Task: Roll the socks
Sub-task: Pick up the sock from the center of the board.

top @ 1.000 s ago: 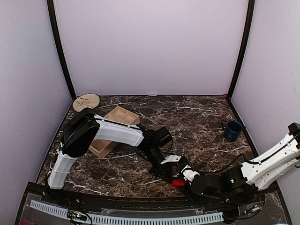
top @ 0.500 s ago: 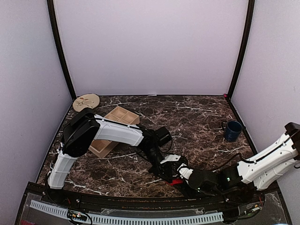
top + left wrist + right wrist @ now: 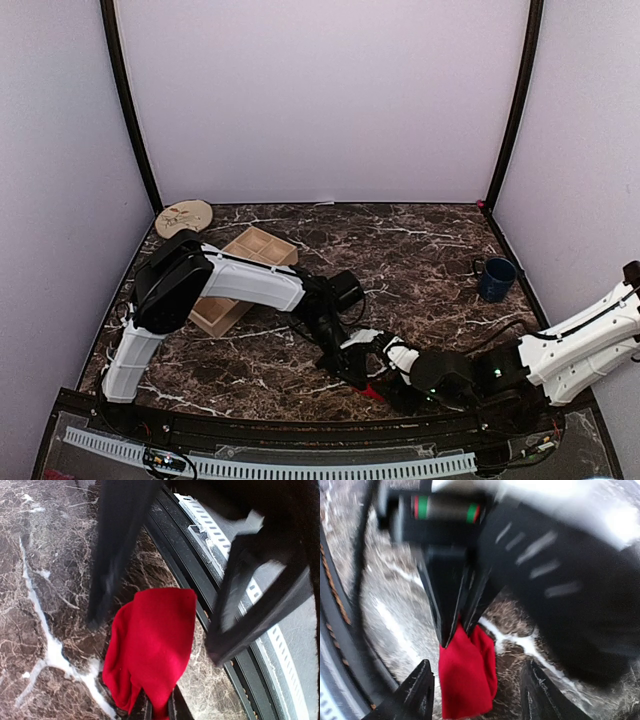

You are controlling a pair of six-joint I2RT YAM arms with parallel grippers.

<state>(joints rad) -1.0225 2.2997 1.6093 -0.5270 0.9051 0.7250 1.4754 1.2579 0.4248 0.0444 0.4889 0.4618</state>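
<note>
At the near edge of the marble table point(image 3: 420, 250), just inside the black rail point(image 3: 210, 605), the red sock point(image 3: 152, 640) hung from the left gripper point(image 3: 159, 711). Its 2 fingers were pressed together on 1 end of the fabric, and the rest of the sock spread away from the tips in a loose fold. Whether the free end touched the marble could not be told.

The right gripper point(image 3: 477, 692) faced it from the other side, fingers spread wide. 1 finger point(image 3: 417, 692) stood on each side of the sock, both close to it and neither touching it. It held nothing. In the right wrist view the scene was blurred.

From above, the 2 grippers met low and slightly right of centre, the sock showing as a small red spot between them.

Farther back on the left lay the wooden compartment tray point(image 3: 245, 275), partly behind the left arm. The blue mug point(image 3: 496, 278) stood upright near the right wall. A round tan plate point(image 3: 183, 217) sat in the far left corner.
</note>
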